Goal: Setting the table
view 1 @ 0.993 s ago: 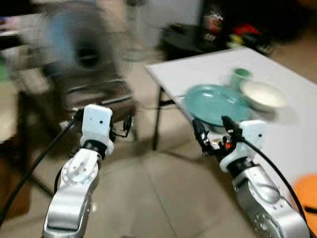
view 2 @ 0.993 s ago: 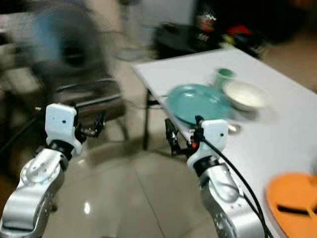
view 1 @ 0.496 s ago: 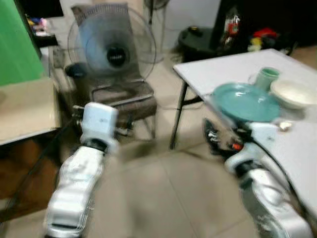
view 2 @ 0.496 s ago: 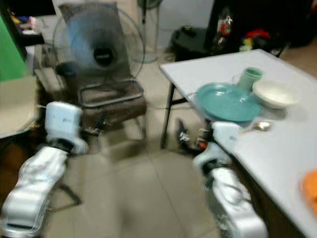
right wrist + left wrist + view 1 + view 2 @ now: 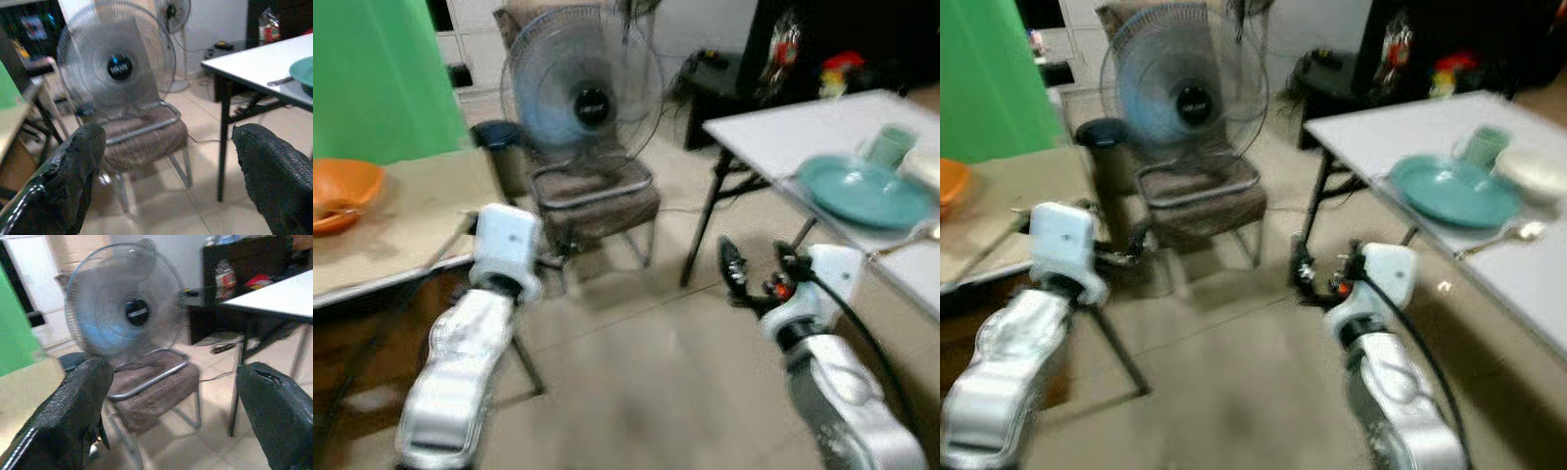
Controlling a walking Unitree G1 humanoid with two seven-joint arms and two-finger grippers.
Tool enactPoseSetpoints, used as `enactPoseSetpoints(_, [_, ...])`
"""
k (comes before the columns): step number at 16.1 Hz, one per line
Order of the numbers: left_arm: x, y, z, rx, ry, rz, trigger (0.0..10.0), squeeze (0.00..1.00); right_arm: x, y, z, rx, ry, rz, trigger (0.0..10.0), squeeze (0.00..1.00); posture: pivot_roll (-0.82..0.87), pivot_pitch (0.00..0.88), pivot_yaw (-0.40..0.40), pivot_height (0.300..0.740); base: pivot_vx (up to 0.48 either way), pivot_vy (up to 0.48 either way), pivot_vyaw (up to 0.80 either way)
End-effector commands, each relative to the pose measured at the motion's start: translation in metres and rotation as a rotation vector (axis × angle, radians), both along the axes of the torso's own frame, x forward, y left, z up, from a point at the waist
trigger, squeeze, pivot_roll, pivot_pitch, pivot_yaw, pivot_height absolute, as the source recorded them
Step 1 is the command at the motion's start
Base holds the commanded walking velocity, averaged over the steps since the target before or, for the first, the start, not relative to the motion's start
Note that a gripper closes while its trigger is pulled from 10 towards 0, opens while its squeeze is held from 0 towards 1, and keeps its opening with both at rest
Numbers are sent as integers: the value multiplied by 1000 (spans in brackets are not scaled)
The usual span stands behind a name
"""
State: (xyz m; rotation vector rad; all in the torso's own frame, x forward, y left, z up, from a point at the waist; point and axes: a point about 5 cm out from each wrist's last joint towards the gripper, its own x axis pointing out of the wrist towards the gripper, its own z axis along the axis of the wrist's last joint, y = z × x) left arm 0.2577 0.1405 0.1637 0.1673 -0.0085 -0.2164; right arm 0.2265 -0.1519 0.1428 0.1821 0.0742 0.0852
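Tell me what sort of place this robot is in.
Probably a lived-in home dining area: a white folding table set with a round teal plate, a large blue-bladed standing fan on a brown cushioned metal-framed chair, and a tiled floor.

Teal plate (image 5: pixel 865 192), cup (image 5: pixel 888 145), spoon (image 5: pixel 1503 238) on white table (image 5: pixel 793 127)

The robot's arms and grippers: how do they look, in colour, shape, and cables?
Both arms are rounded, shiny silver segments ending in a white boxy wrist block. The right gripper has two long black fingers with a rough, textured surface, small red and orange parts at the base, and a black cable running along the arm. The left gripper has the same black textured fingers.
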Motion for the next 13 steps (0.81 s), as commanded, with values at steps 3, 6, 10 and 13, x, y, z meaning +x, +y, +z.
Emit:
enactPoseSetpoints(3, [0,6,3,21,-13,17,10000,0,3,9,8,-1,-42,54,10000,0,75,0,-13,740,0,480,800])
enactPoseSetpoints(6, [0,8,5,37,-25,30,10000,0,5,10,8,-6,-46,68,10000,0,79,0,-18,740,0,320,800])
enactPoseSetpoints(10, [2,12,7,42,-31,56,10000,0,7,10,8,-7,-48,73,10000,0,86,0,-22,740,0,-480,800])
enactPoseSetpoints(13, [3,11,7,55,-35,43,10000,0,8,8,6,-11,-41,52,10000,0,85,0,-19,740,0,-421,800])
